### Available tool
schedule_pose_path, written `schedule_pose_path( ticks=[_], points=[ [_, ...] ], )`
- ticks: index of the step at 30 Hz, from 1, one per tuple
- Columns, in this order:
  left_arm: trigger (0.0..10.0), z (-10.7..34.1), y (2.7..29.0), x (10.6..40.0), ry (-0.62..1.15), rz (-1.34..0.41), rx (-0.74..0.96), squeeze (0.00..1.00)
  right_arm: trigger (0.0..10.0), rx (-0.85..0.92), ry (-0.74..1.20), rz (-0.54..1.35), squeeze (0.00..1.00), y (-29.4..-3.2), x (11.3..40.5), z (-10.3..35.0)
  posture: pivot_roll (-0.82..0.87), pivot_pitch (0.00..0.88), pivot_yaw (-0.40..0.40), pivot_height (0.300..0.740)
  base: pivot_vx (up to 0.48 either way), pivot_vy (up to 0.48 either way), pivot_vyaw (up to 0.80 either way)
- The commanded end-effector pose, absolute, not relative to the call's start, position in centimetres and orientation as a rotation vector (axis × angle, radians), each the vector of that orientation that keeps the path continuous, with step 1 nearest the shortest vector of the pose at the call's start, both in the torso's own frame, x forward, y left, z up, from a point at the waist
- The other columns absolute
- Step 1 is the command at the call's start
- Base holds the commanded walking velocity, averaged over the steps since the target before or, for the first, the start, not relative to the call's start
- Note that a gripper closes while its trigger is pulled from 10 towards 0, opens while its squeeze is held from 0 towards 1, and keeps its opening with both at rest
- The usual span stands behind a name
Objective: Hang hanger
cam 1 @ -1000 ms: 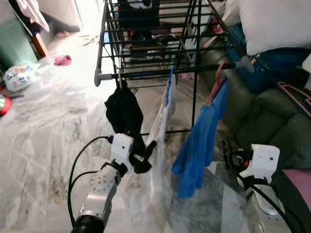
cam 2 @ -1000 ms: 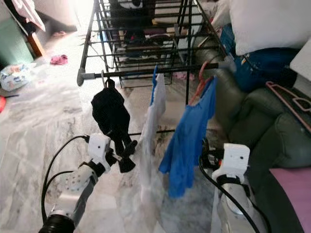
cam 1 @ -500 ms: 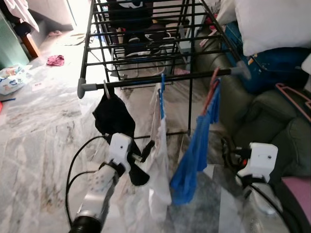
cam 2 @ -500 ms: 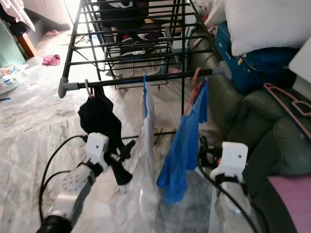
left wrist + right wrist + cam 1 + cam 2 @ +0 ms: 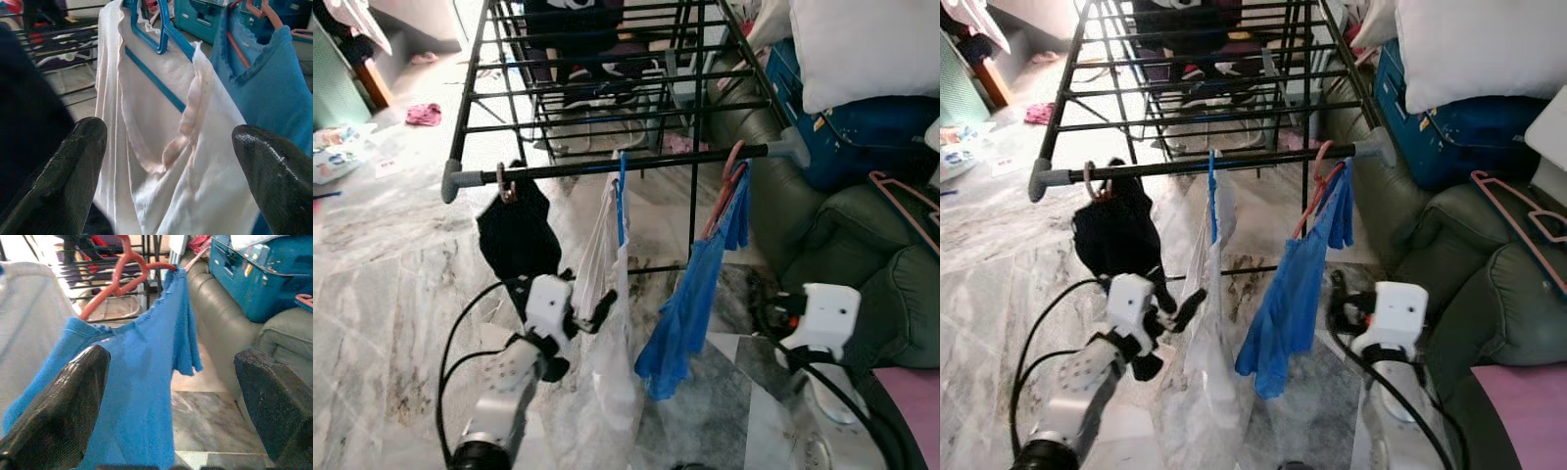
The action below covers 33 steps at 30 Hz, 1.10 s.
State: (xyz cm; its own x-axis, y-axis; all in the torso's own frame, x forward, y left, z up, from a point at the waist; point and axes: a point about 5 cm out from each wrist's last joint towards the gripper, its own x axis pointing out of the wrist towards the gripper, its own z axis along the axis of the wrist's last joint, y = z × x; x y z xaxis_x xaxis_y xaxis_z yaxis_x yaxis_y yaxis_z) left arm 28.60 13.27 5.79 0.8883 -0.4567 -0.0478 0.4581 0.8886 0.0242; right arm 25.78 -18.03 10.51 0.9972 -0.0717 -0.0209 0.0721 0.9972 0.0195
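**Three garments on the rack's front rail, both grippers open below**

A black drying rack (image 5: 607,88) stands on the marble floor (image 5: 382,245), and its front rail (image 5: 656,162) carries three hung garments. Near the rail's left end, a black garment (image 5: 517,240) hangs from a small hook. At the middle, a white garment (image 5: 612,294) hangs on a blue hanger (image 5: 159,41), whose hook sits over the rail. Toward the right end, a blue shirt (image 5: 690,294) hangs on a pink hanger (image 5: 122,276), also hooked over the rail.

The left gripper (image 5: 171,166) is raised just in front of the white garment, between it and the black one; its fingers are spread wide and hold nothing. The right gripper (image 5: 171,401) sits low, just right of the blue shirt and facing it, its fingers likewise spread wide and empty.

A dark green sofa (image 5: 871,245) stands to the right of the rack, with another pink hanger (image 5: 911,196) lying on it.
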Motion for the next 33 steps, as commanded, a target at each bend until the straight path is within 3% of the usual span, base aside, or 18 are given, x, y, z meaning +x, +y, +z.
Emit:
schedule_pose_path(
  ticks=[1, 17, 25, 33],
  points=[
    [10.0, 5.8, 13.4, 28.3, 0.035, -0.495, 0.053, 0.00, 10.0, 0.034, 0.043, -0.064, 0.00, -17.8, 26.1, 10.3, -0.06, 0.140, 0.048, 0.740, 0.000, 0.000, 0.00],
    [10.0, 6.1, 13.8, 28.3, 0.040, -0.503, 0.056, 0.00, 10.0, 0.112, 0.052, 0.082, 0.00, -15.3, 29.7, 11.6, -0.04, 0.144, 0.065, 0.740, 0.000, 0.000, 0.00],
    [10.0, 5.9, 13.9, 28.3, 0.050, -0.486, 0.041, 0.00, 10.0, 0.109, 0.057, 0.082, 0.00, -15.2, 29.8, 11.6, -0.03, 0.143, 0.054, 0.740, 0.000, 0.000, 0.00],
    [10.0, 5.8, 13.7, 28.3, 0.054, -0.488, 0.037, 0.00, 10.0, 0.058, 0.037, -0.029, 0.00, -16.5, 28.8, 11.2, -0.04, 0.144, 0.047, 0.740, 0.000, 0.346, -0.10]
  ],
)
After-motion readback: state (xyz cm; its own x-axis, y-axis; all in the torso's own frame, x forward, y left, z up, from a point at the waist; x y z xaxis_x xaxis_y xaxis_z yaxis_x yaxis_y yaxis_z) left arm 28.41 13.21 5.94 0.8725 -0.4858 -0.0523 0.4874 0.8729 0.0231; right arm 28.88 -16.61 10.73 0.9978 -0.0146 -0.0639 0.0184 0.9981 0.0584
